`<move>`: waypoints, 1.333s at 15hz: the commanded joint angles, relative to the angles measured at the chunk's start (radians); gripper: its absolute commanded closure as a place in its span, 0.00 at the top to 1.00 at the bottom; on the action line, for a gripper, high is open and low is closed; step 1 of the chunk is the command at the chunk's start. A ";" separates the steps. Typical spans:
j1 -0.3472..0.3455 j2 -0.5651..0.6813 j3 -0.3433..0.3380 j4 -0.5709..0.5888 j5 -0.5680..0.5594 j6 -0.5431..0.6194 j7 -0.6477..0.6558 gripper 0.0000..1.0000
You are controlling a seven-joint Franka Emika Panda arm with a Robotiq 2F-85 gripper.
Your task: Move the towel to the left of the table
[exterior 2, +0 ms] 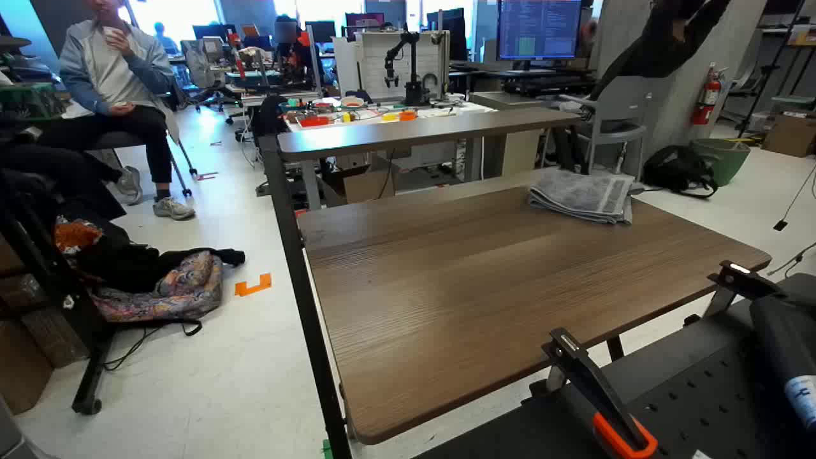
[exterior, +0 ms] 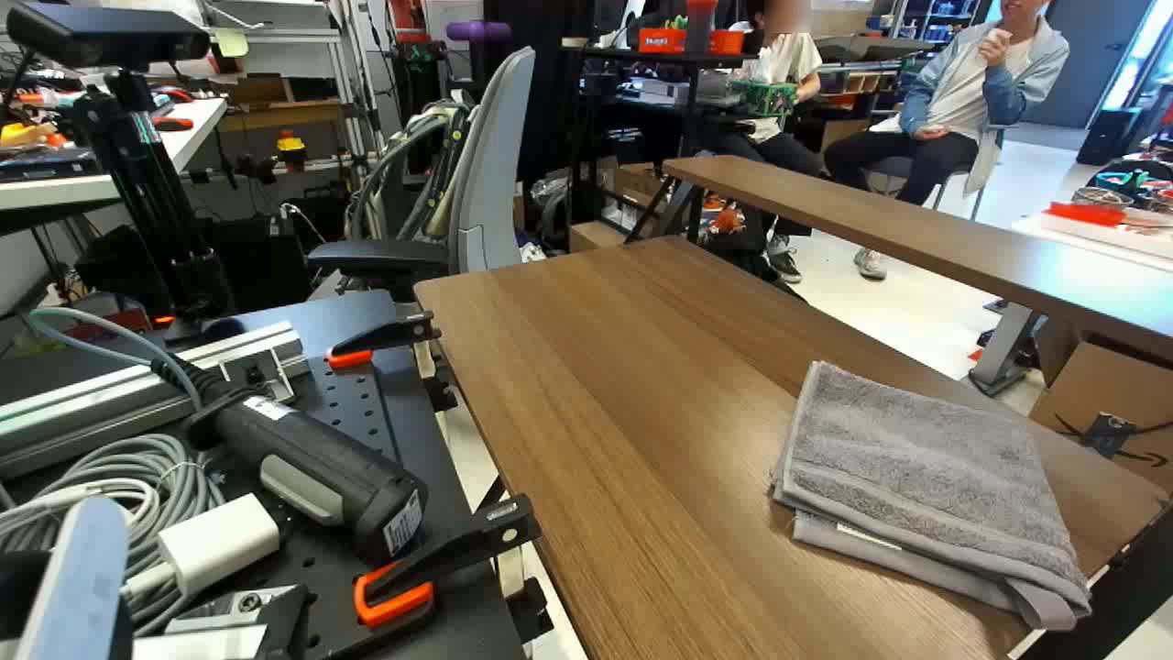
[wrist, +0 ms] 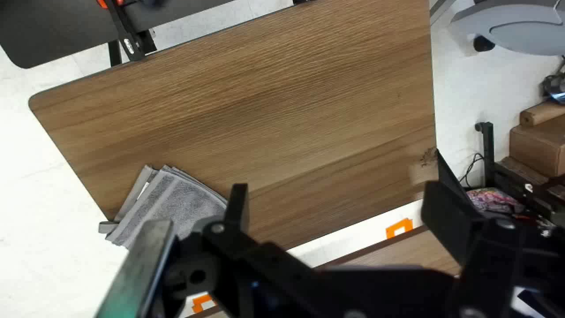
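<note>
In an exterior view, there's the folded grey terry towel (exterior: 916, 477), lapping over a short end of the rectangular brown wood-grain table (exterior: 586, 394). In an exterior view, the towel (exterior 2: 580, 194) sits by a far corner. Wrist view — black gripper (wrist: 337, 201), fingers wide apart, part-covering the towel!

Towel (wrist: 187, 201) partly hidden behind fingers (wrist: 237, 205), wrist view.

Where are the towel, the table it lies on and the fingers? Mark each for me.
Towel (exterior: 926, 486): in an exterior view, on its folded upper face.
Table (exterior 2: 484, 287): in an exterior view, on its bare wood-grain top.
Fingers (wrist: 450, 223): in the wrist view, on the one at picture right.
</note>
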 commanded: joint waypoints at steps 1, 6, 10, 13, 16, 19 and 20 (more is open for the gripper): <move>-0.008 0.000 0.007 0.004 0.004 -0.004 -0.004 1.00; -0.026 0.113 0.026 0.024 -0.009 0.145 0.047 1.00; -0.049 0.265 0.046 0.047 -0.043 0.290 0.136 1.00; -0.069 0.414 0.057 0.082 -0.101 0.390 0.236 1.00; -0.086 0.555 0.036 0.134 -0.217 0.466 0.346 1.00; -0.084 0.690 -0.020 0.218 -0.320 0.499 0.451 1.00; -0.076 0.734 -0.045 0.253 -0.340 0.498 0.483 1.00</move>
